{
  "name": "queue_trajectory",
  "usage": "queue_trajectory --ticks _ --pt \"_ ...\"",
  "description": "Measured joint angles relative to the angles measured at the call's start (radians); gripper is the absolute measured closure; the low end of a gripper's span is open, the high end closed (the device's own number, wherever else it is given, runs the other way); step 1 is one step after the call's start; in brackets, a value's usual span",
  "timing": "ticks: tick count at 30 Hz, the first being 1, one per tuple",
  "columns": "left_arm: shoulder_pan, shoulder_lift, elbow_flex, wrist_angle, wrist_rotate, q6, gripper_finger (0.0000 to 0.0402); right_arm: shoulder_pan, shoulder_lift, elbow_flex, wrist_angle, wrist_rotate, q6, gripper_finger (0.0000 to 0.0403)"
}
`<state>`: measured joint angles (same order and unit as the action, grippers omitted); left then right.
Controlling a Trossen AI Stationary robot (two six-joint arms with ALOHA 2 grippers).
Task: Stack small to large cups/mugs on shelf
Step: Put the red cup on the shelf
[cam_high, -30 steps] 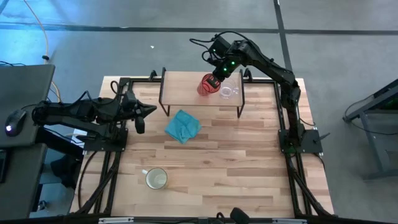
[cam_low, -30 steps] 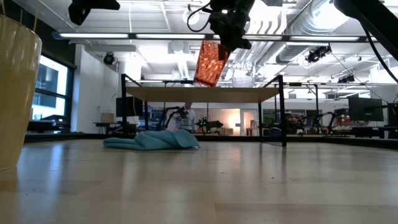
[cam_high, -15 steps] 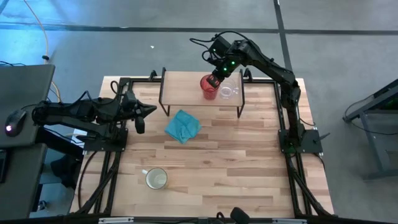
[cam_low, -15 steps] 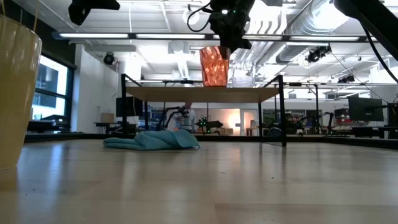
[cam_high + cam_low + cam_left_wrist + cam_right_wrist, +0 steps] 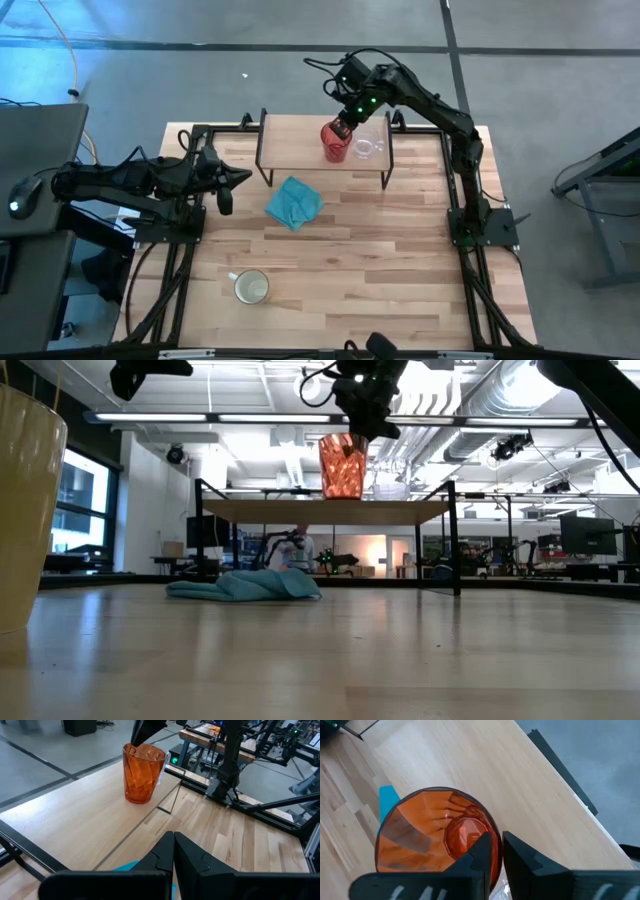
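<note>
1. While the red tumbler (image 5: 336, 141) is standing upright on the shelf (image 5: 295, 140), the right hand (image 5: 345, 120) is pinching its rim, one finger inside the cup and one outside.
2. The tumbler is showing faceted, translucent orange-red walls, wider at the mouth than at the base.
3. The small clear glass cup (image 5: 366, 147) is sitting just beside it on the same shelf.
4. The cream-yellow mug (image 5: 250, 287) is resting well apart on the wooden surface (image 5: 380, 260), near its front edge.
5. The teal cloth (image 5: 293, 203) is lying crumpled before the shelf.
6. The left hand (image 5: 226, 182) is hovering at the surface's left side, fingers closed together on nothing.
</note>
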<state>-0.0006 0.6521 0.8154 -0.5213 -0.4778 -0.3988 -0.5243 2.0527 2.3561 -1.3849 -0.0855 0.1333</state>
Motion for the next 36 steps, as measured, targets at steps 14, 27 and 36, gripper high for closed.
queue_trajectory --ticks 14,27,36 --pt "0.000 0.000 0.000 -0.010 0.001 0.000 0.0401 0.014 0.046 0.000 0.048 -0.028 0.008 0.0368" --pt "0.000 0.000 0.000 -0.021 0.000 0.000 0.0401 -0.002 0.046 0.000 0.042 -0.031 0.005 0.0368" --pt "0.000 0.000 0.000 -0.021 0.000 -0.001 0.0401 -0.002 0.046 0.000 0.054 -0.030 0.005 0.0368"
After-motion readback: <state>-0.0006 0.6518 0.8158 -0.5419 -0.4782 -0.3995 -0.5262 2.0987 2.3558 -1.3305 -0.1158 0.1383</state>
